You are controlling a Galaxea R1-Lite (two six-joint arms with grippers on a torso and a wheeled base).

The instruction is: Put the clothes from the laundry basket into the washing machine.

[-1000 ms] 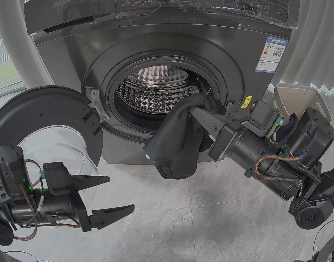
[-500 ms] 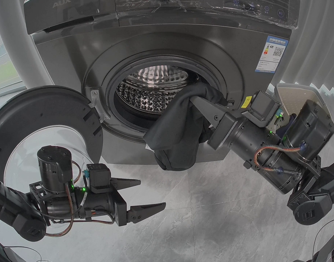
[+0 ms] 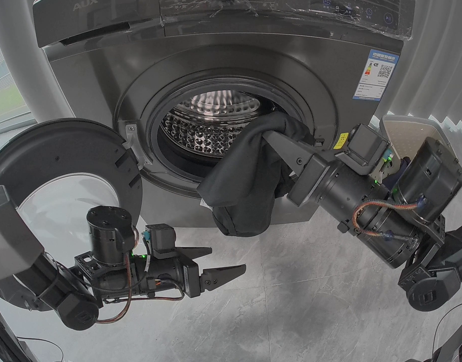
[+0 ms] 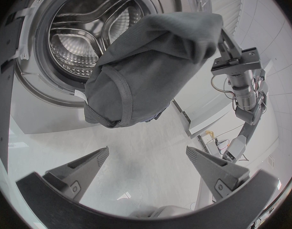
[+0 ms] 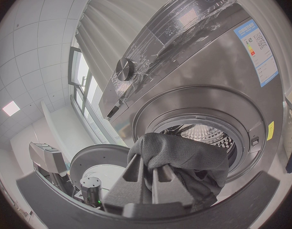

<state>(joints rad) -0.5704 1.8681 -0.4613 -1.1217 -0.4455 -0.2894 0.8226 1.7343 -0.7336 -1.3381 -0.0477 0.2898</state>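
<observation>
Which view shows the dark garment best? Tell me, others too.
Left wrist view: the dark garment hangs whole, hem and seams visible. Head view shows it from above, partly hidden by the right tool. Right wrist view shows its pinched top.

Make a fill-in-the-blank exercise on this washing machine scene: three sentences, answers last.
1. The washing machine has its round door swung ____.
2. The dark garment is pinched by the gripper of the robot's ____ arm.
3. The left gripper, low over the floor, has its fingers apart and holds ____.
Missing words: open; right; nothing.
</observation>
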